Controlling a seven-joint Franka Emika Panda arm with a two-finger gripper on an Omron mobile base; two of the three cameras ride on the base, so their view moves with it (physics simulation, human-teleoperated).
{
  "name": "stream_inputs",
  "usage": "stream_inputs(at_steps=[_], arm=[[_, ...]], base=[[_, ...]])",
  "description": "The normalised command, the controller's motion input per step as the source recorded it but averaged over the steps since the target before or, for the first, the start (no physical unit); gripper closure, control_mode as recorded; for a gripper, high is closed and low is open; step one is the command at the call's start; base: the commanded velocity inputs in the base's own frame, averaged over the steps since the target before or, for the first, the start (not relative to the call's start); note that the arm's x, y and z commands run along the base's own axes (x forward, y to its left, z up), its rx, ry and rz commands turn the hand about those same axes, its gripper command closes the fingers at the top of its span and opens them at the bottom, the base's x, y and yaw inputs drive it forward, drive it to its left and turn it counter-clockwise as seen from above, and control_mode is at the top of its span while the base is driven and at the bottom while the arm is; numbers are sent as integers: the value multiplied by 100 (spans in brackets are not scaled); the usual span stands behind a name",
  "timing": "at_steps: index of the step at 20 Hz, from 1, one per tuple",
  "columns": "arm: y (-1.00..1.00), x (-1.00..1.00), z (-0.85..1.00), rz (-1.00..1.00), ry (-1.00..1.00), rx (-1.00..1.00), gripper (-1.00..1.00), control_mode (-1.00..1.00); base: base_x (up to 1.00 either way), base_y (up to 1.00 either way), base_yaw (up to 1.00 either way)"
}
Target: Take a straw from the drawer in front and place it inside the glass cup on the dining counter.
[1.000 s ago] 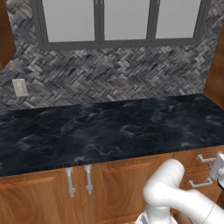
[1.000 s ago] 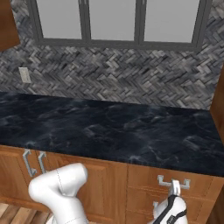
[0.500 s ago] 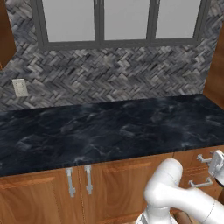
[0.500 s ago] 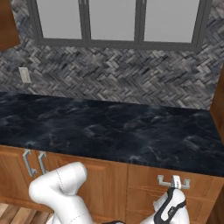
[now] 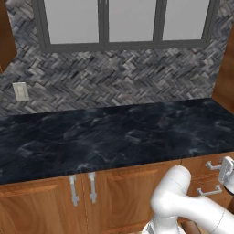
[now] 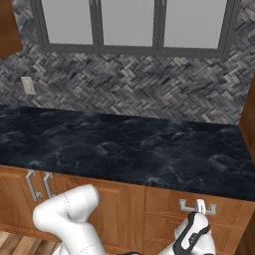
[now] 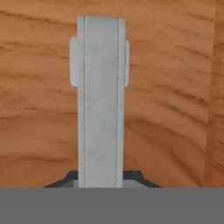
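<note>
The drawer (image 6: 164, 204) is closed, and I see its orange-brown front under the worktop at the right, also in the left base view (image 5: 196, 165). My gripper (image 6: 199, 205) is at its silver bar handle (image 6: 187, 206), shut on it. In the hand view the handle (image 7: 101, 100) runs straight up the middle against the wood of the drawer (image 7: 39, 109), with my gripper (image 7: 101, 177) clamped around its near end and a dark fingertip (image 7: 61, 180) at each side. At the right edge of the left base view my gripper (image 5: 226, 168) meets the handle (image 5: 211, 166). The straw, glass cup and dining counter are out of view.
A black worktop (image 5: 114, 132) backed by grey herringbone tiles spans both base views. Below it are cabinet doors with vertical silver handles (image 5: 73, 189). A second drawer handle (image 5: 210, 192) sits under the gripped one. A wall outlet (image 5: 20, 91) is at the left.
My gripper's jaws have closed from wide open onto the drawer handle. The hand has edged slightly in at the handle; the drawer has not moved.
</note>
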Motion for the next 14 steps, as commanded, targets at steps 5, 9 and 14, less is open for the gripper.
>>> stream_inputs(at_steps=[5, 9, 14], arm=[[-40, -58, -20, -3, -4, 0, 100, -100], [-61, -90, -22, -1, -6, 0, 100, -100], [-63, -100, -25, -2, -1, 0, 100, -100]], base=[[0, 0, 0], [0, 0, 0], [0, 0, 0]])
